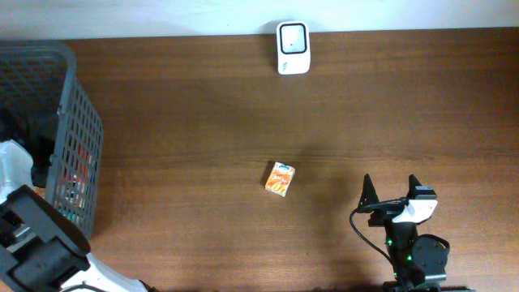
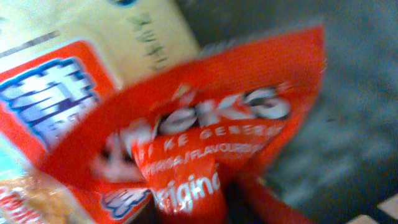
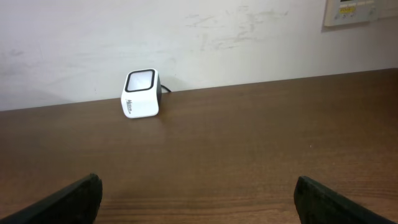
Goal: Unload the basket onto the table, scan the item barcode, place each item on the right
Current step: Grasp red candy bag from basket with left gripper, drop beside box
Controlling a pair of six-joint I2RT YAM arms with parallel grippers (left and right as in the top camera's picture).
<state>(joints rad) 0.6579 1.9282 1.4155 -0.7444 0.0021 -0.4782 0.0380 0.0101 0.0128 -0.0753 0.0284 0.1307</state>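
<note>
The left wrist view is filled, very close and blurred, by a red snack packet (image 2: 211, 124) with white lettering. It is bunched into a fold that runs down to the bottom centre, where my left gripper's jaws pinch it; the fingers themselves are hidden behind it. From overhead the left arm (image 1: 40, 243) reaches to the grey basket (image 1: 81, 138), and its gripper is hidden there. The white barcode scanner (image 1: 292, 47) (image 3: 140, 93) stands at the table's far edge. My right gripper (image 1: 391, 185) (image 3: 199, 202) rests open and empty near the front right, facing the scanner.
A small orange box (image 1: 280, 178) lies on the wood at mid-table. Another packet sits under the red one in the basket: a cream one (image 2: 149, 31) with a red-and-blue label (image 2: 50, 93). A wall runs behind the scanner.
</note>
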